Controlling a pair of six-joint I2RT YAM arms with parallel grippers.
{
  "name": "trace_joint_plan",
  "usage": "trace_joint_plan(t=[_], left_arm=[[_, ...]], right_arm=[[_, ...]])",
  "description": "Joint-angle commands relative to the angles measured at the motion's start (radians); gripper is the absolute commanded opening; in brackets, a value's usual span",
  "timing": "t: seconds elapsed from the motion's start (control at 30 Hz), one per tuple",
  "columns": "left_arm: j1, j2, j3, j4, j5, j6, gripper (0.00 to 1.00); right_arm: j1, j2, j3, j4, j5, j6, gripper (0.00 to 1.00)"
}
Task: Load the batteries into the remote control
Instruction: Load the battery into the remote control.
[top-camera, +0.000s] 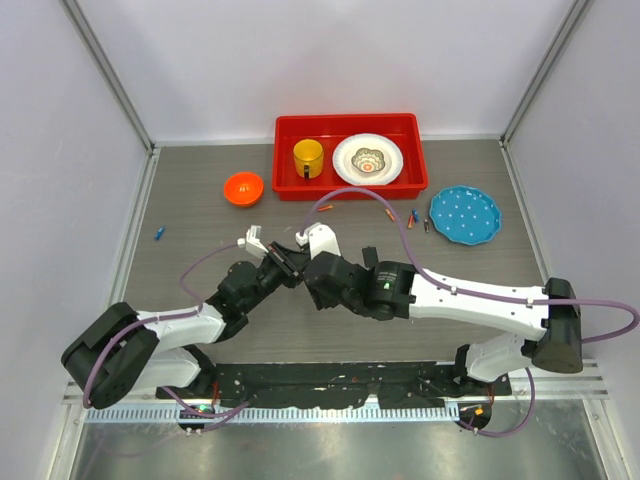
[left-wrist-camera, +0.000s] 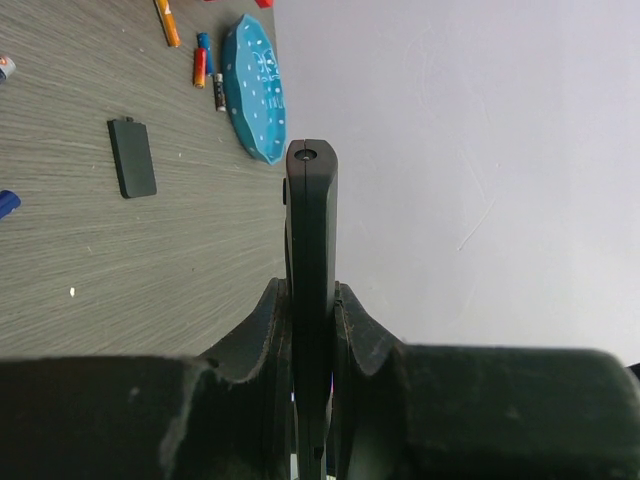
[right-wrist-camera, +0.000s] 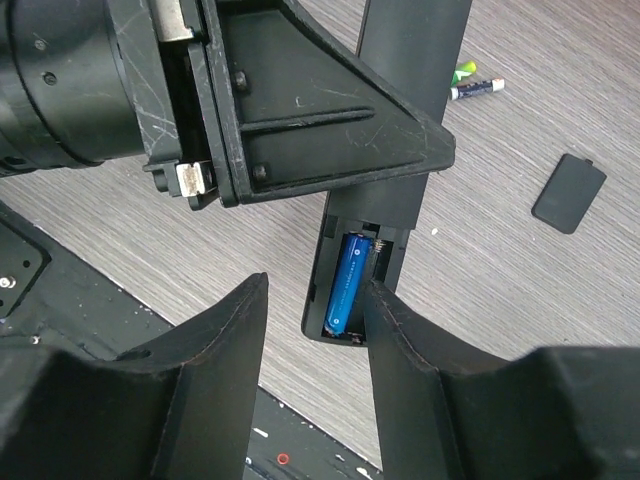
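Observation:
My left gripper (left-wrist-camera: 310, 292) is shut on the black remote control (left-wrist-camera: 311, 215), holding it edge-on above the table; it shows in the top view (top-camera: 285, 263) at table centre. In the right wrist view the remote (right-wrist-camera: 400, 120) has its compartment open, with a blue battery (right-wrist-camera: 347, 282) lying in it. My right gripper (right-wrist-camera: 315, 290) is open just over that end, one finger (right-wrist-camera: 400, 330) beside the battery. The loose battery cover (right-wrist-camera: 568, 192) lies on the table. Spare batteries (top-camera: 412, 216) lie near the blue plate, one orange (top-camera: 323, 208) and one blue (top-camera: 159, 234).
A red tray (top-camera: 350, 188) at the back holds a yellow mug (top-camera: 308, 157) and a white dish (top-camera: 368, 158). An orange bowl (top-camera: 243, 188) sits left of it and a blue plate (top-camera: 465, 214) to the right. Two batteries (right-wrist-camera: 476, 88) lie past the remote.

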Motion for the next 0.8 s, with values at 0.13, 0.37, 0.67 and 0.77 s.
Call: trace_joint_plan(t=[0.13,0.37,0.67,0.77], left_arm=[[0.002,-0.028,0.037,0.034,0.016,0.003,0.00],[0.002,-0.028,0.037,0.038,0.016,0.003,0.00],[0.002,-0.029,0.037,0.043,0.016,0.003,0.00],[0.002,-0.029,0.037,0.045,0.017,0.003,0.00]], right_arm=[[0.005,0.028,0.014,0.015,0.053,0.002,0.48],[0.005,0.050,0.016,0.020,0.050,-0.004,0.45],[0.005,0.060,0.013,0.024,0.043,-0.002,0.41],[0.005,0.062,0.013,0.024,0.044,-0.005,0.39]])
